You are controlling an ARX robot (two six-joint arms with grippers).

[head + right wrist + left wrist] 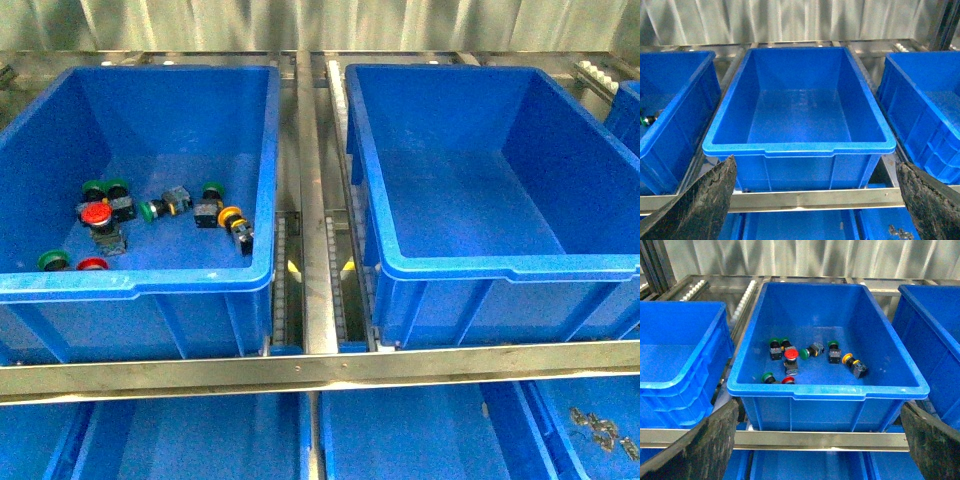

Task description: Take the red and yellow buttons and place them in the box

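Note:
Two red buttons (95,213) (92,264) and a yellow button (230,214) lie on the floor of the smooth-fronted left crate (200,280), among green-capped ones. In the left wrist view they show as red buttons (791,354) (787,380) and a yellow button (847,358). The box (680,390), with stepped ridges on its front, stands just left of that crate. My left gripper (817,450) hangs open, empty, in front of the button crate. My right gripper (815,210) is open and empty before the empty middle crate (800,150). Neither arm shows in the front view.
Green-capped switches (148,210) lie mixed with the buttons. Another ridged blue crate (925,130) stands at the far right. A metal rack rail (320,365) runs along the front, with more blue bins (420,440) on the shelf below.

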